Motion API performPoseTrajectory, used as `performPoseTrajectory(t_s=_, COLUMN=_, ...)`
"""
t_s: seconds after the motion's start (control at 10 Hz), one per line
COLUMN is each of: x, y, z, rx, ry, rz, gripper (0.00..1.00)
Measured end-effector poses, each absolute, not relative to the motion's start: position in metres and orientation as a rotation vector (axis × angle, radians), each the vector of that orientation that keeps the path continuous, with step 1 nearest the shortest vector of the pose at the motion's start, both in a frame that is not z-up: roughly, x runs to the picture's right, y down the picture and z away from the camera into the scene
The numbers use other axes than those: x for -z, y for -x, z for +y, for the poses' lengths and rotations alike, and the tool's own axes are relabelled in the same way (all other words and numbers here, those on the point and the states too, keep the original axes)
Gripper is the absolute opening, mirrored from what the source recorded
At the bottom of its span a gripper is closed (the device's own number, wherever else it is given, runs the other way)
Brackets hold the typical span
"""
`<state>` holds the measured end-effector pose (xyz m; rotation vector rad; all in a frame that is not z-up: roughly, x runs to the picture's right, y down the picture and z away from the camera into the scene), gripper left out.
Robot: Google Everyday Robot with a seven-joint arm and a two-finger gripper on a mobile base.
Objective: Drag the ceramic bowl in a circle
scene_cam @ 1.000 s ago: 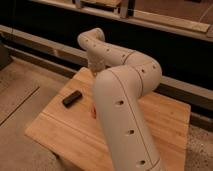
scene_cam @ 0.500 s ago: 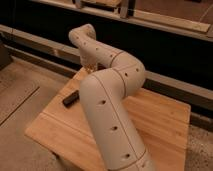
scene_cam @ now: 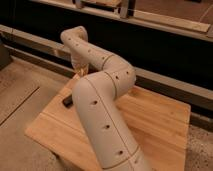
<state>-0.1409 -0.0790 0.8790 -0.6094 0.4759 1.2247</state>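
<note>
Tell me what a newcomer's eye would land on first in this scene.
The big white robot arm fills the middle, rising from the bottom edge and bending back toward the far left corner of the wooden table. Its pincer hangs over that far corner, largely hidden by the arm. A flat black block peeks out beside the arm on the table's left; no bowl is visible.

Arm bent; closed gripper pointing down

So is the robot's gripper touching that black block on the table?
Cannot tell. In the camera view the gripper hangs over the table's far edge, mostly behind the arm; the black block sits nearer.
</note>
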Motion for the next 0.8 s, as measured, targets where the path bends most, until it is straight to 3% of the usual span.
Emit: performPoseTrajectory(t_s=0.8, x=-0.843, y=0.092, z=-0.054, rx=-1.254, ry=0.646, rz=0.472, gripper=0.00)
